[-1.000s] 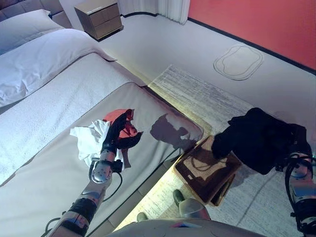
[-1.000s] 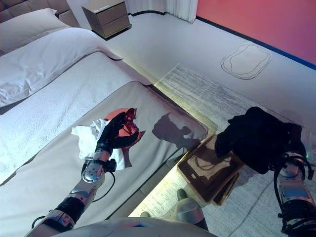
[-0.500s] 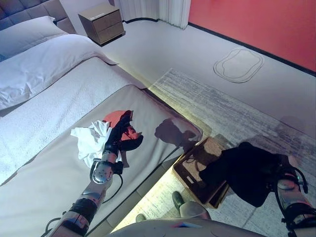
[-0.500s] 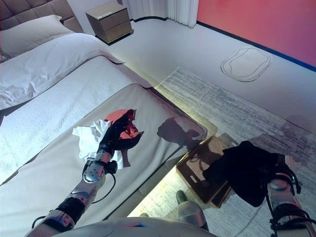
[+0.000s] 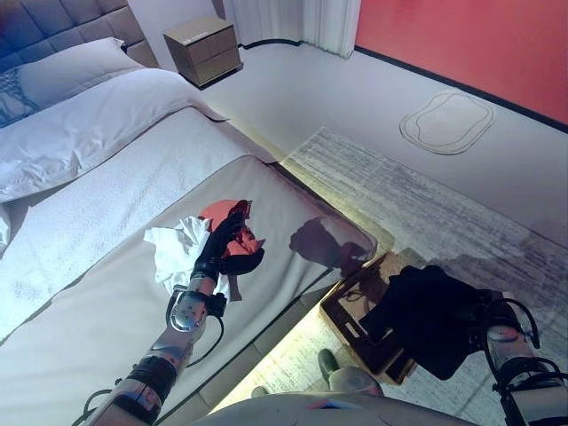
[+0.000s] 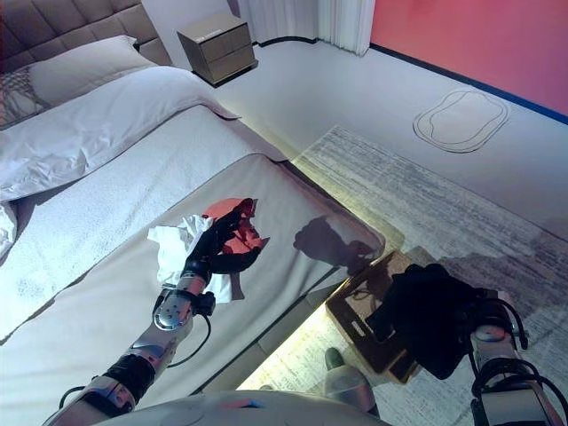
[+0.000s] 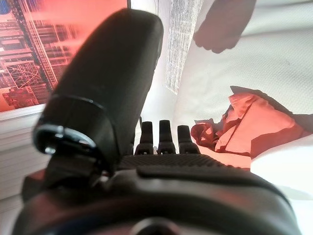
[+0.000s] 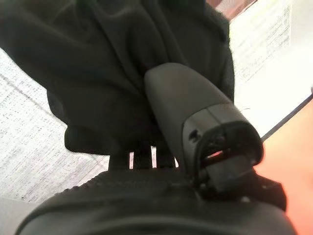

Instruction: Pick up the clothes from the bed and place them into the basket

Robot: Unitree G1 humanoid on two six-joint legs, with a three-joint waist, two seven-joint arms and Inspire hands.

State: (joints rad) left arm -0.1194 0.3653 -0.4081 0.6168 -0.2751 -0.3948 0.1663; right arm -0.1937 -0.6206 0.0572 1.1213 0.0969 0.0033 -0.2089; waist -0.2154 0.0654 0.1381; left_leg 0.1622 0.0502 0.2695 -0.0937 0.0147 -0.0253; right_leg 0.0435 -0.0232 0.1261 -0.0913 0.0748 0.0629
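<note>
There were three garments: one red garment (image 5: 232, 226) and one white garment (image 5: 174, 249) side by side on the bed (image 5: 106, 293) near its foot-end edge, and one black garment (image 5: 426, 312) over the single basket (image 5: 348, 312) on the one rug (image 5: 444, 200). Two pillows (image 5: 89, 124) lay at the head end. One nightstand (image 5: 206, 50) stood beyond the bed's head corner. One flat mat (image 5: 446, 122) lay on the floor.
</note>
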